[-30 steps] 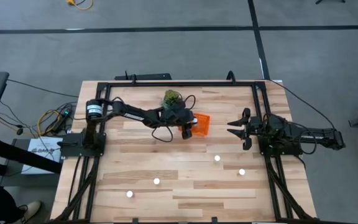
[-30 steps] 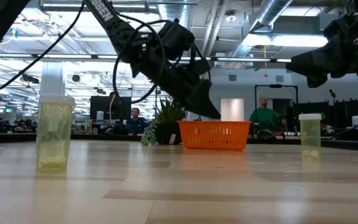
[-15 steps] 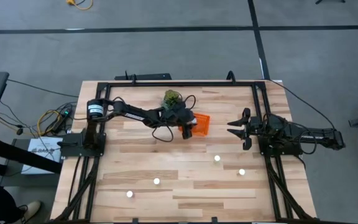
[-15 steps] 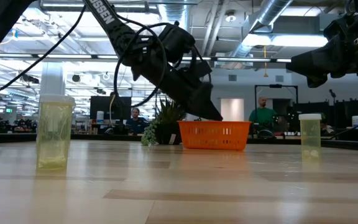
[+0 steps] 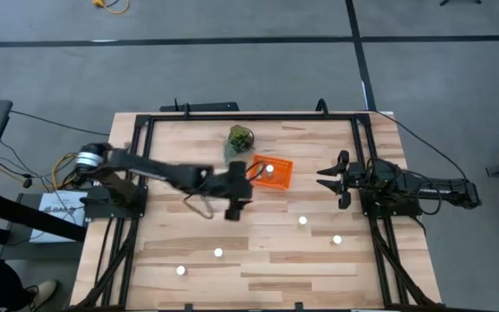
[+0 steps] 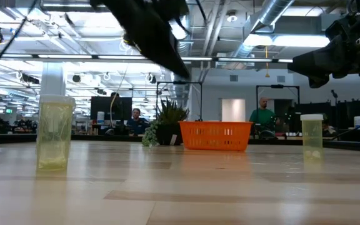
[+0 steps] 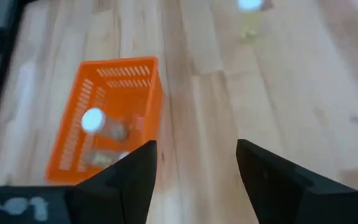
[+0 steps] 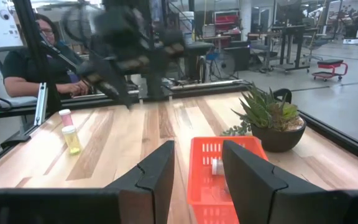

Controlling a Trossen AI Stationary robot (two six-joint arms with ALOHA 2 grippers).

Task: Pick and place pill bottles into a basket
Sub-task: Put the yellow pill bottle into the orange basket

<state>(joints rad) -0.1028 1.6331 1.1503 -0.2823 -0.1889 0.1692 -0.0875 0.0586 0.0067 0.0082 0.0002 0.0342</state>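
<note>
High view: small bright orange rectangular plastic basket (image 5: 272, 172) with perforated sides sits near the middle of the pale wooden table (image 5: 319, 260), holding a white-capped pill bottle (image 5: 269, 169).

Left wrist view shows that bottle (image 7: 94, 121) lying tipped on the basket's (image 7: 114, 93) floor, a second, blurred, beside it; the left gripper (image 5: 235, 201) hangs just beside the basket toward the near edge, fingers (image 7: 129, 177) parted, empty; four capped bottles (image 5: 302, 221) stand near the front edge; the right gripper (image 5: 329, 179) waits open by the right edge.
</note>
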